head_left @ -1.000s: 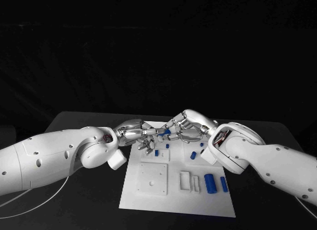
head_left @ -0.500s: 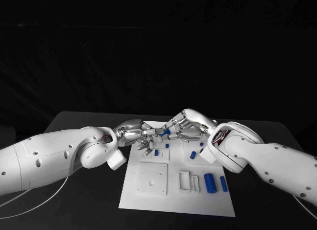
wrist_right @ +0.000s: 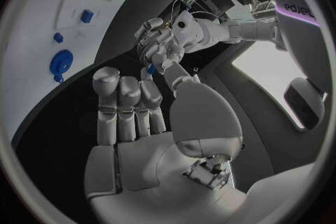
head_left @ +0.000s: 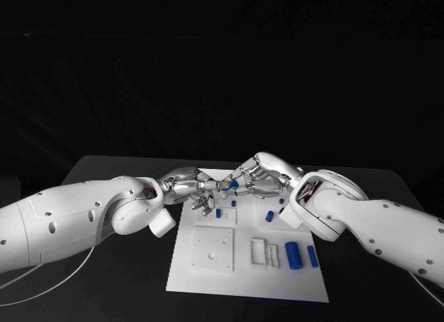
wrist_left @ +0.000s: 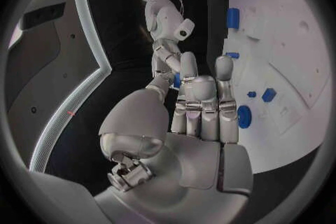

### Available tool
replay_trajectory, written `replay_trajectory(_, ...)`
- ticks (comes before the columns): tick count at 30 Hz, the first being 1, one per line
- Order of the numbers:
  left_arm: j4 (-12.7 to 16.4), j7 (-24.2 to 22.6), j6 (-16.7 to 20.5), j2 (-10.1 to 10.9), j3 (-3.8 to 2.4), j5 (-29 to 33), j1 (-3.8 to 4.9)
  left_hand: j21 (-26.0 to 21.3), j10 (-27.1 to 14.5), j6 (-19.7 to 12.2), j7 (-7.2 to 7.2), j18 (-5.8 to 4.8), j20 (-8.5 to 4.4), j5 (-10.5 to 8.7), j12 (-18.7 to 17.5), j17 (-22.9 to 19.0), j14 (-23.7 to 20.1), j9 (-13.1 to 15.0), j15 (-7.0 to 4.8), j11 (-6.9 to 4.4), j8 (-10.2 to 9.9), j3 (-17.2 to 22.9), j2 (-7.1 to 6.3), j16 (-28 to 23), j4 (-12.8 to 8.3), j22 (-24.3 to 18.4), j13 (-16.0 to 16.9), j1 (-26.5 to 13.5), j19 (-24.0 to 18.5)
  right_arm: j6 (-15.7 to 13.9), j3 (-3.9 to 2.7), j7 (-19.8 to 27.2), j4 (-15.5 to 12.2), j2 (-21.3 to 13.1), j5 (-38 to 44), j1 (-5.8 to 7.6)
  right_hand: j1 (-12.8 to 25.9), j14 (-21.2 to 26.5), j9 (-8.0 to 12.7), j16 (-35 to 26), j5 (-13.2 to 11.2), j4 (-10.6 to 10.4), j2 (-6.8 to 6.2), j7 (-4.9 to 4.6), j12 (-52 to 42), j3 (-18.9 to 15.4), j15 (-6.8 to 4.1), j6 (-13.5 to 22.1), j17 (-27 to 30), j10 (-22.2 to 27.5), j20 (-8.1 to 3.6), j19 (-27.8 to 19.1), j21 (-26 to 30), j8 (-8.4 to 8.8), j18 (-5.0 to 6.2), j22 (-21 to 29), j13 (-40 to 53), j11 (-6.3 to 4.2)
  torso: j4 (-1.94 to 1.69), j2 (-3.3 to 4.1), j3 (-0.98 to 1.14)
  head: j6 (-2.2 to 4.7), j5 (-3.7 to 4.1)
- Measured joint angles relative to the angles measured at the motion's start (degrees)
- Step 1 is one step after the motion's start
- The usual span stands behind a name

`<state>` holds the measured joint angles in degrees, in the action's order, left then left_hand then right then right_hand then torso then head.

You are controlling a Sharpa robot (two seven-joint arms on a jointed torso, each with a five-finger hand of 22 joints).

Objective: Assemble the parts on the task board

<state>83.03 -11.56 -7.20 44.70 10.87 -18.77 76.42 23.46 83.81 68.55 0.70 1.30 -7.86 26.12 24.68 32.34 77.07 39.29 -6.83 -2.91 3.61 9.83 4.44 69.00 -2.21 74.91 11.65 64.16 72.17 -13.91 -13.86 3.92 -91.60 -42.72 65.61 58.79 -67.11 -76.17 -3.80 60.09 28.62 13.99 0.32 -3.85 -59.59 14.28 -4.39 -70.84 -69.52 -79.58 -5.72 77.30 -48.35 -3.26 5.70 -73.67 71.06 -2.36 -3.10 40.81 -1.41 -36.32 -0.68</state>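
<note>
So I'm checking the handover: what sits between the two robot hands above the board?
In the head view, a small blue part sits between the left robot hand and right robot hand, above the task board.

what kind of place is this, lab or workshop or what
Most likely a robotics lab test station. A white task board with small blue parts lies on a black table against a dark backdrop, and the left hand and right hand meet above the board's far end.
</note>
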Motion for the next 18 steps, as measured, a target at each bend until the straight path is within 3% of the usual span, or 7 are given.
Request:
replay_trajectory(3, 0.0, 0.37, 0.18, 0.0, 0.0, 0.03, 0.0, -0.42, 0.14, 0.18, -0.41, 0.0, -0.03, -3.8, 0.0, -0.03, 0.05, -0.93, -0.04, -0.14, 0.0, -0.29, -0.95, 0.0, -0.84, 0.0, -0.06, -0.44, 0.03, 0.14, 0.0, 0.07, 0.11, 0.04, 0.0, 0.0, 0.0, 0.0, 0.0, 0.0, 0.0, 0.0, 0.0, 0.0, 0.0, 0.0, 0.0, 0.0, 0.0, 0.0, 0.0, 0.0, 0.0, 0.0, -0.01, -0.1, 0.0, 0.0, 0.0, 0.0, 0.0, -0.01, 0.01)
replay_trajectory(9, -0.03, 1.12, 0.62, -0.02, 0.04, 0.06, -0.03, -0.67, 0.52, 0.68, -0.79, 0.0, -0.18, -9.04, 0.0, -0.02, 0.34, -2.29, -0.35, -0.53, 0.12, -4.46, -2.57, 0.0, 2.38, 0.0, -0.06, -0.74, 0.18, 0.49, -0.01, 0.44, 0.16, 0.23, 0.02, 0.01, 0.01, 0.0, 0.01, 0.0, 0.67, 0.25, -0.02, 0.0, 0.29, 1.04, 0.0, -0.01, 0.01, 0.0, 0.0, 0.0, 0.26, 0.0, 0.0, -0.49, 0.05, 0.0, -0.01, 0.01, 0.0, 0.02, -0.07)
replay_trajectory(18, -0.03, 1.86, 0.97, -0.12, 0.04, 0.13, -0.03, -1.3, 0.52, 0.95, -0.51, -0.01, -0.03, -14.45, 0.0, -0.02, 0.34, -3.28, -0.35, -0.52, 0.11, -8.29, -3.45, -0.23, 5.74, 0.04, -0.05, -0.88, 0.44, 1.02, -0.02, 0.93, 0.39, 0.39, 0.09, 0.03, 0.31, 0.0, 0.02, -0.01, 0.4, 0.54, -0.34, -0.01, 0.29, 2.92, 0.0, -0.01, -0.13, 0.01, 0.19, 0.2, 0.89, 0.0, 0.0, -1.15, 0.18, 0.01, -0.01, 0.02, 0.0, 0.01, -0.16)
